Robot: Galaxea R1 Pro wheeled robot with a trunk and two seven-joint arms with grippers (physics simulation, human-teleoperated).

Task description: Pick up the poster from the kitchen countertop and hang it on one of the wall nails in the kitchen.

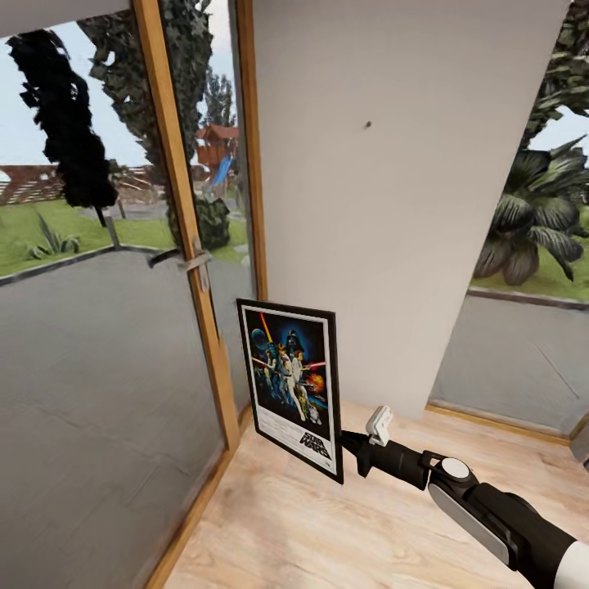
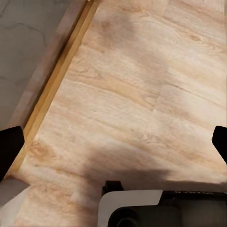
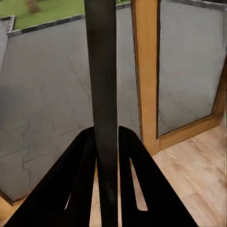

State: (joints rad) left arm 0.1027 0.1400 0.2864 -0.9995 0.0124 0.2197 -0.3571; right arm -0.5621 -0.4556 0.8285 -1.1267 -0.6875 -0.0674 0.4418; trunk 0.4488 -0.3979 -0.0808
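R gripper (image 1: 343, 446) clamped on the poster (image 1: 290, 386), grabbing its lower R edge; arm comes in from bottom R of head view. Right wrist view confirms: both fingers (image 3: 82, 179) pressed tight on either side of the thin dark poster edge (image 3: 103, 94). Poster is held upright in the air, slightly tilted, above the wood floor (image 1: 327, 532), just in front of the wooden door frame (image 1: 184, 221) and near the base of the light-grey wall (image 1: 393, 204). Artwork faces the head cam.

Wall nail (image 1: 367, 125) = small dark dot high on that wall, well above and to the R of the poster, well apart from it.

L gripper (image 2: 113, 142): fingertips (image 2: 9, 146) at opposite edges of left wrist view, spread wide apart, nothing between them, pointing down at wood floor beside the door threshold (image 2: 52, 85).

Glass door L shows paving + garden outside.
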